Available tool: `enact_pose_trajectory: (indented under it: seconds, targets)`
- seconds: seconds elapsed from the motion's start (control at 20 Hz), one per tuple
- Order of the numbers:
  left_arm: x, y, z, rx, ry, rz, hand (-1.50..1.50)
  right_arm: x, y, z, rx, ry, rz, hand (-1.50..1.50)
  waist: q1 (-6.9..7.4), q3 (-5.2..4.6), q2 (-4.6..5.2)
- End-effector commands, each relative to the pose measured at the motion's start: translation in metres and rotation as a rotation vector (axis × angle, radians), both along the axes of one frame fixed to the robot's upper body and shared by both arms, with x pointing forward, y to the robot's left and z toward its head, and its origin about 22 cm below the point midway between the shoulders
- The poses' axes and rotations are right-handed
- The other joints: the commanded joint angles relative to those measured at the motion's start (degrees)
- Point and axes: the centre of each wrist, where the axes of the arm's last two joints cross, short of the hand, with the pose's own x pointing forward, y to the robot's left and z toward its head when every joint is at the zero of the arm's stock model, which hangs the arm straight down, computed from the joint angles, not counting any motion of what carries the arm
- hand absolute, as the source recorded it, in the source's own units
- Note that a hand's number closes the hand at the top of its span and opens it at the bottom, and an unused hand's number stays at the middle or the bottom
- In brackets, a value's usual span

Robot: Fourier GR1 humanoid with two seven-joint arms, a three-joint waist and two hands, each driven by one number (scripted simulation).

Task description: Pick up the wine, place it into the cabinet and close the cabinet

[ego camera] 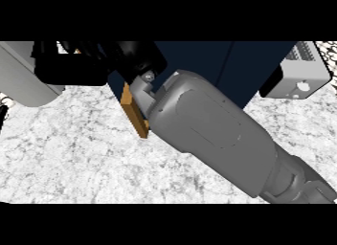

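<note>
Our right hand point(138, 56) was up against the left front corner of the dark blue cabinet point(221, 67), and its grey forearm point(214, 129) crossed much of the cabinet's front. We could not tell how far that hand was open or whether it held anything. The wine showed nowhere. It might have been inside the cabinet or hidden in the hand, and we could not say which.

A wooden door edge point(137, 117) stood out just left of the cabinet, below the hand. We judged that the door was the step in hand. To do it well, we would press on the door's outer face and swing it toward the cabinet until flush, with the forearm clear of the gap.

We counted one cabinet, one door edge, one grey box point(298, 72) right of the cabinet, and no bottle. There were two hands, and the left hand point(69, 72), left of the cabinet, was equally unreadable.
</note>
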Motion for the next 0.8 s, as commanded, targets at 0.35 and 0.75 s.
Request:
enact_pose_trajectory:
  seconds: [0.35, 0.75]
  targets:
    - [0.009, -0.011, 0.000, 0.008, -0.002, -0.004, -1.50, 0.061, -0.043, -0.037, -0.052, -0.036, -0.127, 1.50, -0.42, 0.24, 1.03]
    - [0.003, -0.020, 0.001, -0.010, 0.004, -0.020, -1.50, 0.075, -0.063, -0.023, -0.081, -0.076, -0.158, 1.50, 0.43, 0.23, 1.04]
